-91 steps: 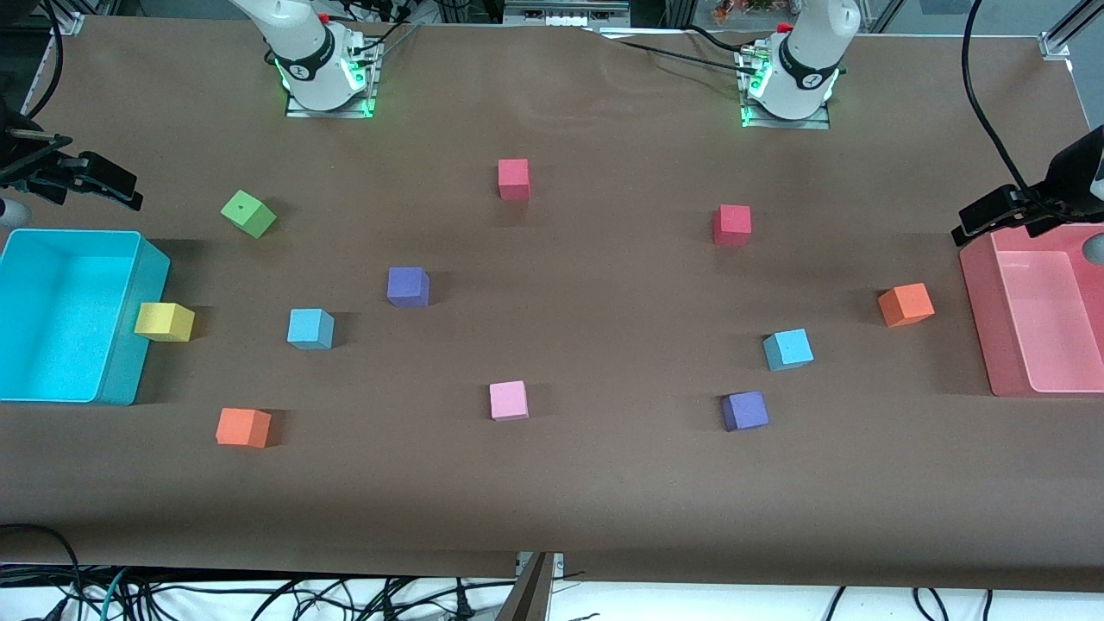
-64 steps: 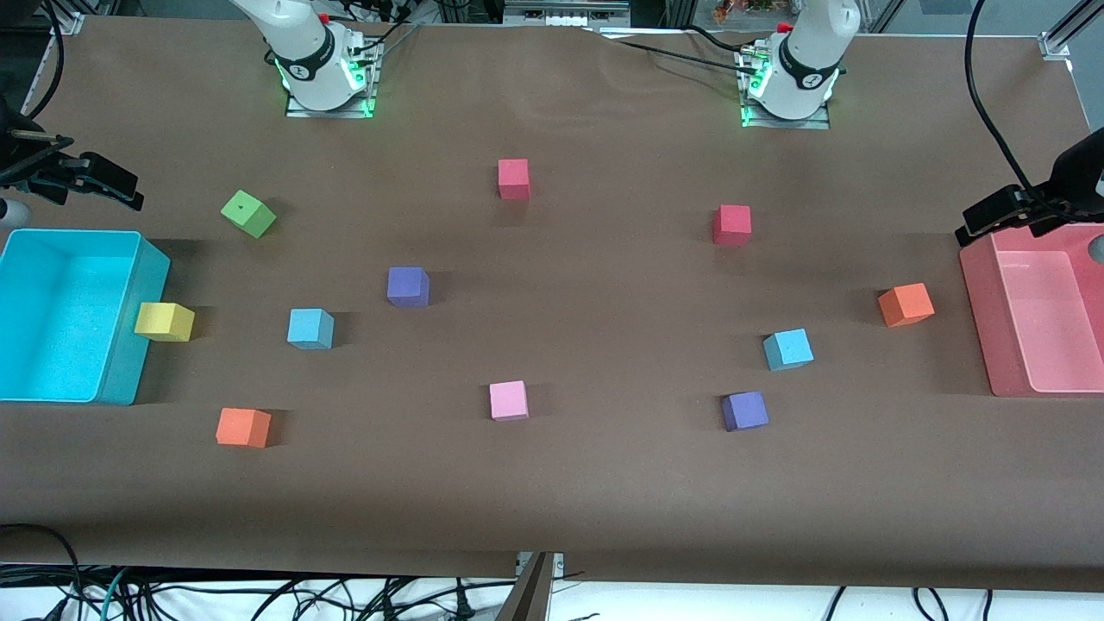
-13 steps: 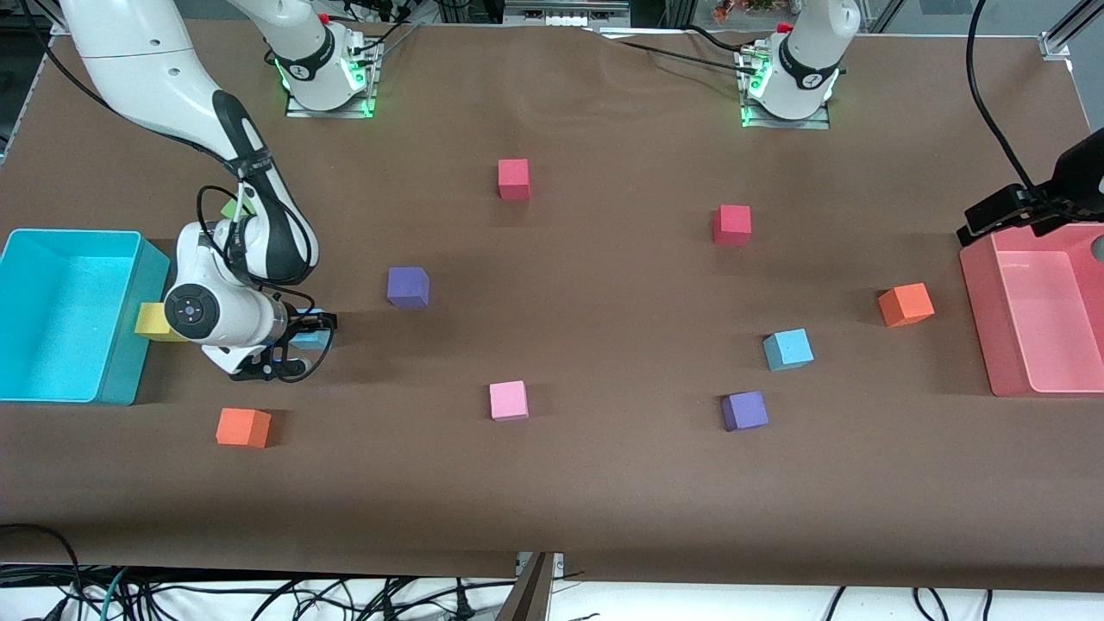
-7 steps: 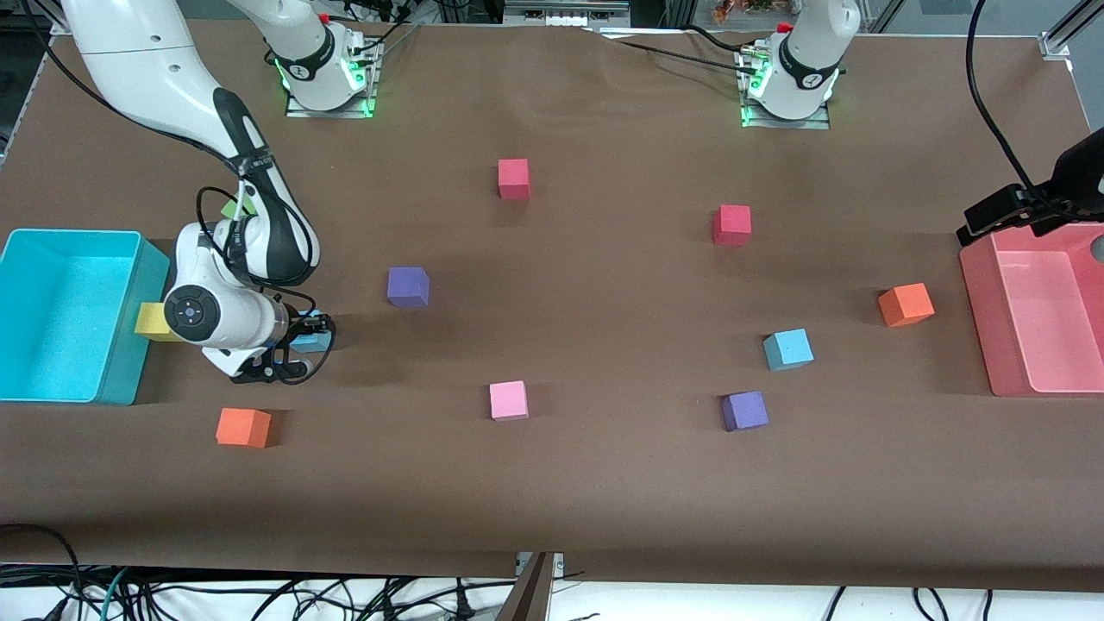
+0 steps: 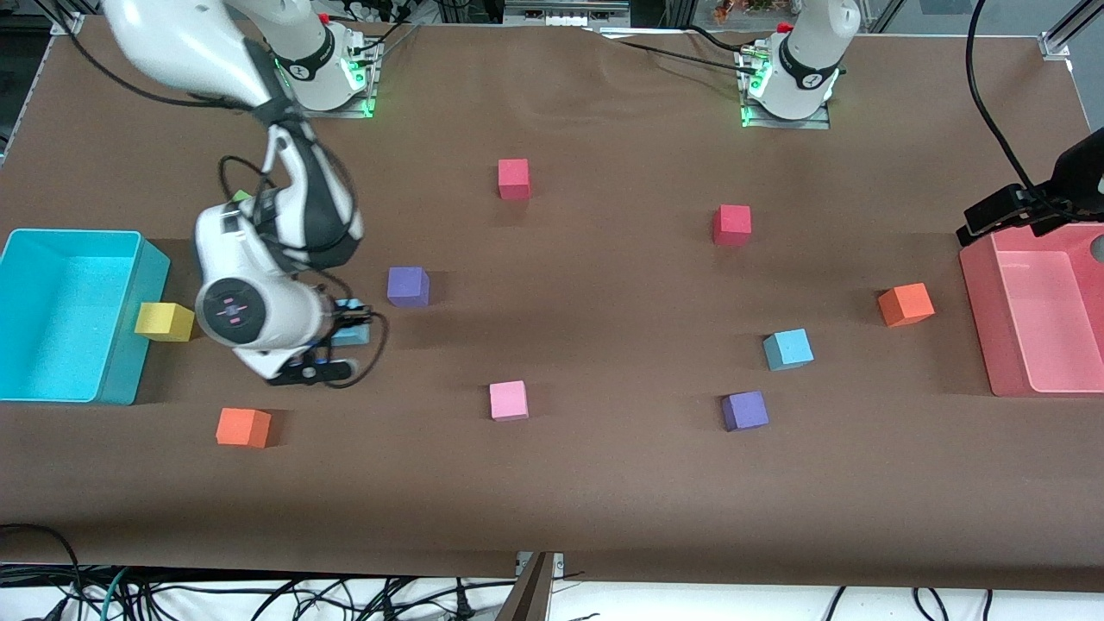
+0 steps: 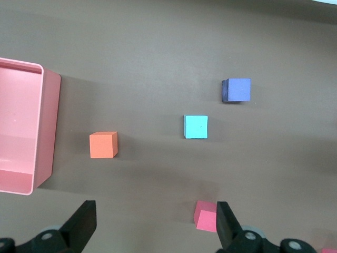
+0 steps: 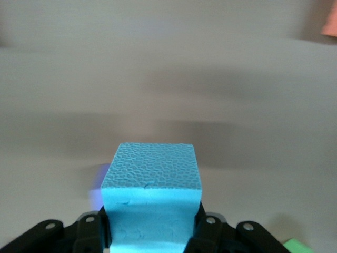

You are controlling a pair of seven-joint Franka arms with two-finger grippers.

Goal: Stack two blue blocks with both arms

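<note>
Holding one blue block (image 5: 352,332), the right gripper (image 5: 349,323) has its fingers (image 7: 95,226) clamped on two opposite faces; I see this plainly in the right wrist view, where the block (image 7: 151,203) fills the space between the pads. The gripper hangs above the table (image 5: 604,483) toward the right arm's end, over the spot between the purple cube (image 5: 408,286) and the yellow cube (image 5: 164,322). I cannot tell from the front view whether the block is clear of the table surface.

The second blue block (image 5: 787,349) rests on the table toward the left arm's end, near the other purple cube (image 5: 744,410), which lies nearer the front camera, and the orange cube (image 5: 905,304), which lies closer to the pink bin (image 5: 975,328). In the left wrist view I see this block (image 6: 196,126) lying apart from every neighbour.

The left gripper (image 6: 152,221) waits over the pink bin's end of the table with its fingers (image 6: 81,224) spread wide and nothing between them.

Other items I see: a second orange cube (image 5: 242,427), a pink cube (image 5: 508,400), two red cubes (image 5: 513,178) (image 5: 731,224), a green cube (image 5: 241,197) mostly hidden by the right arm (image 5: 302,181), and the cyan bin (image 5: 147,276) touching the yellow cube.
</note>
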